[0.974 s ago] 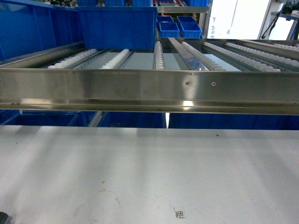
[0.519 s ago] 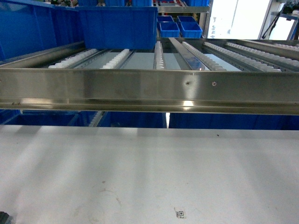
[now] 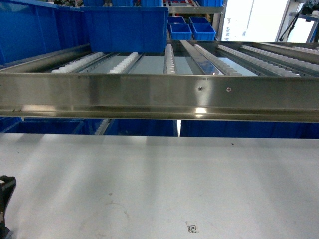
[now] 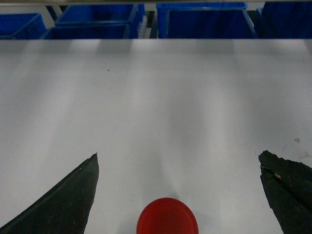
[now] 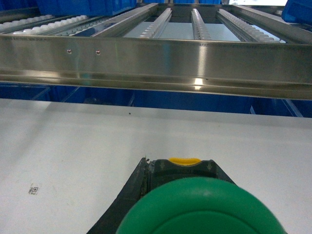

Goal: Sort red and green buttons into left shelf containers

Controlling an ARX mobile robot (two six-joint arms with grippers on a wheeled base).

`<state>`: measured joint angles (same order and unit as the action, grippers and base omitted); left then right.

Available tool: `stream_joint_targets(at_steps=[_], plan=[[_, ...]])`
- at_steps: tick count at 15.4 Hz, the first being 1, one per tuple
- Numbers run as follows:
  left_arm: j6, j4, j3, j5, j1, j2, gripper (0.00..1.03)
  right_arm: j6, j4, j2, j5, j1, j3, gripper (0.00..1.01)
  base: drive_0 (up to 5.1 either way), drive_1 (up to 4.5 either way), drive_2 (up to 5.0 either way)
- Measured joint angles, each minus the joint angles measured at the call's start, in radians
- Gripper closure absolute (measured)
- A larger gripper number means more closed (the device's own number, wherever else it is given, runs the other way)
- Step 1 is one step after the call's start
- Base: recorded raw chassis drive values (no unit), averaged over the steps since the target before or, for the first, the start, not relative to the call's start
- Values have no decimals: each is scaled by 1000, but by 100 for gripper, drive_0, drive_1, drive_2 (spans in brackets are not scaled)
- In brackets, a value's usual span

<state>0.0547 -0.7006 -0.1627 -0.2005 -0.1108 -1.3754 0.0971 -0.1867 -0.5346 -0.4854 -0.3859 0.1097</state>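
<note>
**Red and green buttons both at the grippers; neither yet in a bin**

Green fills the foot of the right wrist view: the green button sits hard against the right gripper, with a black finger alongside it and a black block with a yellow tab just behind. Whether the jaws are closed on the button cannot be told from this angle; the opposite finger is hidden. In the left wrist view the left gripper stands wide open, its two dark fingertips well apart, and the red button lies between them on the white table, touched by neither. The head view shows only a dark sliver of the left gripper at the lower left edge; no button appears there.

Beyond the table edge runs the steel rail of the shelf, with roller tracks behind it. On the left of that shelf stand the containers, large blue bins. Their insides are not visible, so what they hold is unknown. More blue bins sit below the rail.

Judgement: the task is at an early stage for this pair. Remaining work: grasp the red button, carry both buttons over the rail, and release each into its left-shelf bin.
</note>
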Motion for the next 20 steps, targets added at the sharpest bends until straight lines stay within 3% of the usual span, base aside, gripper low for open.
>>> stream_joint_targets(at_steps=[3, 8, 9, 14, 15, 20], plan=[[25, -35, -29, 15, 0, -156, 5, 0, 0, 0, 0, 0, 0, 74, 0, 0, 0], [79, -206, -6, -25, -20, -391, 5, 0, 0, 0, 0, 0, 0, 74, 0, 0, 0], [100, -269, 6, -11, 0, -435, 5, 0, 0, 0, 0, 0, 0, 74, 0, 0, 0], [129, -375, 37, 16, 40, -491, 6, 0, 0, 0, 0, 0, 0, 74, 0, 0, 0], [133, -415, 44, 16, 37, -510, 19, 0, 0, 0, 0, 0, 0, 74, 0, 0, 0], [144, -460, 57, -10, 14, -542, 69, 0, 0, 0, 0, 0, 0, 74, 0, 0, 0]])
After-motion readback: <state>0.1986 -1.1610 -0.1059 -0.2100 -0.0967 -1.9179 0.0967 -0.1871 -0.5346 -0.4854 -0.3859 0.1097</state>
